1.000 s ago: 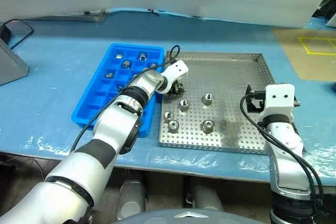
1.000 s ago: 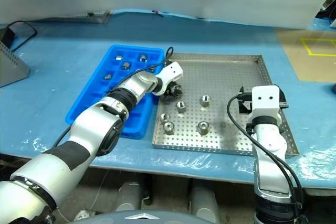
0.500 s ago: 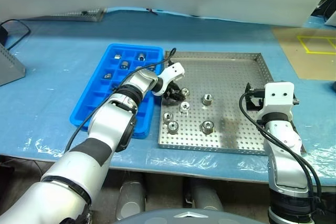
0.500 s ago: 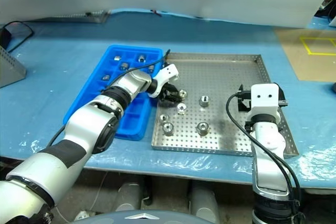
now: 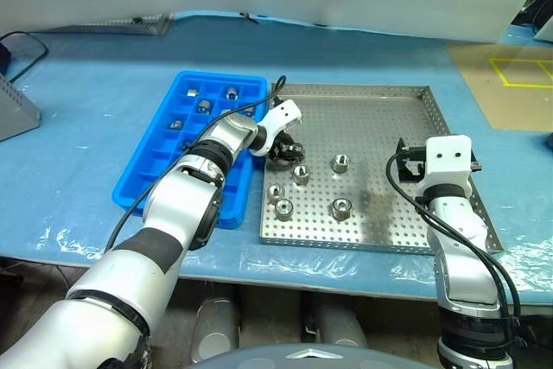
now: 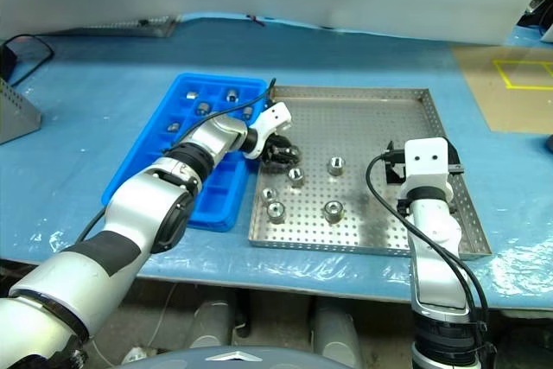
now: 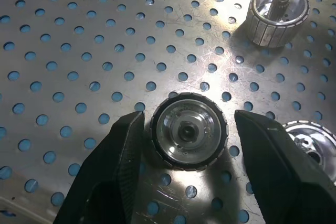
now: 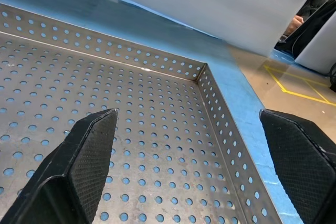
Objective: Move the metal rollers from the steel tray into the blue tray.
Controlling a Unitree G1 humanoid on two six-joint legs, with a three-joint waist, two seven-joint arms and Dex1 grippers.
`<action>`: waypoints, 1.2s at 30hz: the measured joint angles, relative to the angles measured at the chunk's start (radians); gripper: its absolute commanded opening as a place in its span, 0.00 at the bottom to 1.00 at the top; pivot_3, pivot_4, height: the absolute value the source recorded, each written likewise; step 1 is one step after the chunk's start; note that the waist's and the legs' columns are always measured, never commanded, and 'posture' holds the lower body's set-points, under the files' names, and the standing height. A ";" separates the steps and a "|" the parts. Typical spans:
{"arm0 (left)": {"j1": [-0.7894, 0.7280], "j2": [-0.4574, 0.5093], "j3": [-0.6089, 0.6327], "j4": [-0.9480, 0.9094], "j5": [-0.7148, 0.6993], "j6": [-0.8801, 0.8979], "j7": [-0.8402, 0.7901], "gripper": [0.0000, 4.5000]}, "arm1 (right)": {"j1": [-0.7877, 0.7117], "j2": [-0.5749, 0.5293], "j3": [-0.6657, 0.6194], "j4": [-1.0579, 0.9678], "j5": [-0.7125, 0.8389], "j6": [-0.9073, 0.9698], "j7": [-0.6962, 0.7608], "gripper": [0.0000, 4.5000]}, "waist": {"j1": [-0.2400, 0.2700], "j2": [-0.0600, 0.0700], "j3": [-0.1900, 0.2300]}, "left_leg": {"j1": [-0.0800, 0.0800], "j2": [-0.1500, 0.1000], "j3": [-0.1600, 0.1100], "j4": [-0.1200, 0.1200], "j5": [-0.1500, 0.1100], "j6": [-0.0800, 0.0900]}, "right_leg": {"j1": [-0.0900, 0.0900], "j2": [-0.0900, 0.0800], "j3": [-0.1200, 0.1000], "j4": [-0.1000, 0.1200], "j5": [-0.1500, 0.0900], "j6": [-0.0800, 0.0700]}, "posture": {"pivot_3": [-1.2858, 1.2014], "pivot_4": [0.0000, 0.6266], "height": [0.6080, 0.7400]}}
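On the worktop [image 5: 86, 118], at left, blue tray [image 5: 164, 170] with several metal rollers [image 5: 205, 106] already seated in its far compartments. Just right of it, edge to edge, steel tray [image 5: 380, 118] with perforated floor. Reaching over the blue tray's right rim to the steel tray's near-left area, left end effector [image 7: 184, 140], pointed down and fingers [image 7: 113, 166] apart, bracketing one roller [image 7: 189, 137] that stands on end on the perforated floor; left finger just beside the roller's rim, right finger a little clear of it, contact impossible to confirm, roller not lifted. Near it, five more rollers loose on the steel tray: one [image 5: 301, 173] just in front of the bracketed one, one [image 5: 341, 162] further right, two [image 5: 276, 194] [image 5: 283, 208] close together nearer the front rim, one [image 5: 340, 208] to their right. Over the steel tray's right portion, right end effector [image 8: 189, 171], fingers [image 8: 79, 166] spread wide, nothing between them, hovering above bare perforated floor near the far right corner.
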 measured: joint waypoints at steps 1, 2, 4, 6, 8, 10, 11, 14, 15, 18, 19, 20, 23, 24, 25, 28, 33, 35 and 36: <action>0.001 -0.001 -0.001 -0.001 0.000 0.000 0.007 0.64 | 0.001 0.000 0.000 0.000 -0.001 0.000 0.000 1.00 | 0.000 0.000 0.000 | 0.001 0.000 0.000 0.000 0.000 0.000 | 0.000 0.000 0.000 0.000 0.000 0.000 | 0.44 0.24 1.00; 0.002 -0.001 -0.002 -0.001 0.001 -0.002 0.012 0.64 | 0.002 0.001 0.000 0.000 -0.002 0.000 0.000 1.00 | 0.000 0.000 0.000 | 0.001 0.000 0.000 0.000 0.000 0.000 | 0.001 0.000 0.000 0.000 0.000 0.000 | 0.44 0.24 1.00; 0.005 -0.002 -0.002 -0.001 0.003 -0.008 0.020 0.56 | 0.005 0.003 0.000 0.000 -0.002 0.000 0.000 1.00 | 0.000 0.000 0.000 | 0.002 0.000 0.000 0.000 0.000 0.000 | 0.002 0.000 0.000 0.000 0.000 0.000 | 0.44 0.24 1.00; 0.005 -0.003 -0.001 -0.001 0.003 -0.010 0.024 0.44 | 0.007 0.004 0.000 0.000 -0.003 0.000 0.000 1.00 | 0.000 0.000 0.000 | 0.002 0.000 0.000 0.000 0.000 0.000 | 0.002 0.000 0.000 0.000 0.000 0.000 | 0.44 0.24 1.00; 0.007 -0.004 -0.001 -0.001 0.003 -0.014 0.024 0.38 | 0.009 0.006 0.000 0.000 -0.006 0.000 -0.001 1.00 | 0.001 0.000 0.000 | 0.002 0.000 0.000 0.000 0.000 0.000 | 0.002 0.000 0.000 0.000 0.000 0.000 | 0.44 0.24 1.00; 0.007 -0.005 -0.001 -0.001 0.003 -0.013 0.025 0.38 | 0.008 0.007 0.000 0.000 -0.007 0.000 -0.001 1.00 | 0.002 0.000 0.000 | 0.002 0.000 0.000 0.000 0.000 0.000 | 0.002 0.000 0.000 0.000 0.000 0.000 | 0.44 0.24 1.00; 0.007 -0.005 -0.001 -0.001 0.004 -0.014 0.026 0.38 | 0.008 0.007 0.000 0.000 -0.007 0.000 -0.001 1.00 | 0.002 0.000 0.000 | 0.002 0.000 0.000 0.000 0.000 0.000 | 0.002 0.000 0.000 0.000 0.000 0.000 | 0.44 0.24 1.00; 0.007 -0.005 0.001 -0.001 0.003 -0.016 0.024 0.38 | 0.008 0.012 0.000 0.000 -0.008 0.000 -0.001 1.00 | 0.002 0.000 0.000 | 0.002 0.000 0.000 0.000 0.000 0.000 | 0.002 0.000 0.000 0.000 0.000 0.000 | 0.44 0.24 1.00; 0.007 -0.005 0.006 -0.001 0.000 -0.016 0.020 0.38 | 0.008 0.012 0.000 0.000 -0.009 0.000 -0.001 1.00 | 0.002 0.000 0.000 | 0.002 0.000 0.000 0.000 0.000 0.000 | 0.002 0.000 0.000 0.000 0.000 0.000 | 0.44 0.24 1.00; 0.007 -0.001 0.022 -0.002 -0.017 -0.015 -0.025 0.38 | 0.007 0.012 0.000 0.000 -0.009 0.000 0.000 1.00 | 0.002 0.000 0.000 | 0.001 0.000 0.000 0.000 0.000 0.000 | 0.001 0.000 0.000 0.000 0.000 0.000 | 0.44 0.24 1.00; 0.007 0.001 0.028 -0.001 -0.024 -0.014 -0.042 0.38 | 0.006 0.013 0.000 0.000 -0.009 0.000 0.000 1.00 | 0.003 0.000 0.000 | -0.001 0.000 0.000 0.000 0.000 0.000 | 0.000 0.000 0.000 0.000 0.000 0.000 | 0.44 0.24 1.00; 0.007 0.002 0.038 -0.001 -0.031 -0.013 -0.059 0.38 | 0.001 0.013 0.000 0.000 -0.008 0.000 0.002 1.00 | 0.005 0.000 0.000 | -0.003 0.000 0.000 0.000 0.000 0.000 | -0.002 0.000 0.000 0.000 0.000 0.000 | 0.44 0.24 1.00; 0.007 0.004 0.061 -0.001 -0.055 -0.014 -0.062 0.38 | -0.027 0.017 -0.001 -0.005 0.019 0.005 0.028 1.00 | 0.006 0.000 0.000 | -0.006 0.000 0.000 0.000 0.000 0.001 | -0.005 0.000 0.000 0.000 0.000 0.000 | 0.45 0.24 1.00; 0.005 0.007 0.072 -0.001 -0.067 -0.014 -0.067 0.38 | -0.041 0.017 0.000 -0.012 0.042 0.012 0.051 1.00 | 0.005 0.000 0.001 | -0.006 0.000 0.000 0.000 0.000 0.001 | -0.005 0.000 0.000 0.000 0.000 0.000 | 0.45 0.24 1.00; 0.003 0.011 0.083 -0.003 -0.080 -0.014 -0.078 0.38 | -0.052 0.015 0.002 -0.021 0.063 0.015 0.077 1.00 | 0.005 0.000 0.001 | -0.006 0.000 0.000 0.000 0.000 0.001 | -0.005 0.000 -0.001 0.000 0.000 0.000 | 0.45 0.24 1.00; -0.008 0.034 0.101 -0.031 -0.117 -0.013 -0.119 0.38 | -0.087 -0.005 0.022 -0.049 0.134 0.041 0.162 1.00 | 0.005 0.000 0.001 | -0.006 0.001 0.000 0.000 0.000 0.002 | -0.005 0.000 -0.002 0.000 0.000 -0.001 | 0.47 0.24 1.00; -0.016 0.116 0.138 -0.143 -0.186 0.037 -0.182 0.38 | -0.174 -0.058 0.047 -0.069 0.297 0.123 0.335 1.00 | 0.009 0.000 0.002 | -0.006 0.001 0.000 0.000 0.000 0.002 | -0.005 0.000 -0.002 0.001 0.000 -0.001 | 0.51 0.24 1.00; 0.012 0.163 0.158 -0.284 -0.236 0.117 -0.223 0.38 | -0.212 -0.093 0.063 -0.065 0.354 0.144 0.405 1.00 | 0.014 0.001 0.002 | -0.006 0.001 0.000 0.000 0.000 0.002 | -0.005 -0.001 -0.002 0.001 0.000 -0.001 | 0.52 0.24 1.00; 0.039 0.187 0.167 -0.379 -0.269 0.167 -0.240 0.38 | -0.232 -0.106 0.069 -0.061 0.376 0.149 0.433 1.00 | 0.017 0.001 0.002 | -0.006 0.001 0.000 0.000 0.000 0.002 | -0.005 -0.001 -0.002 0.001 0.000 -0.001 | 0.54 0.24 1.00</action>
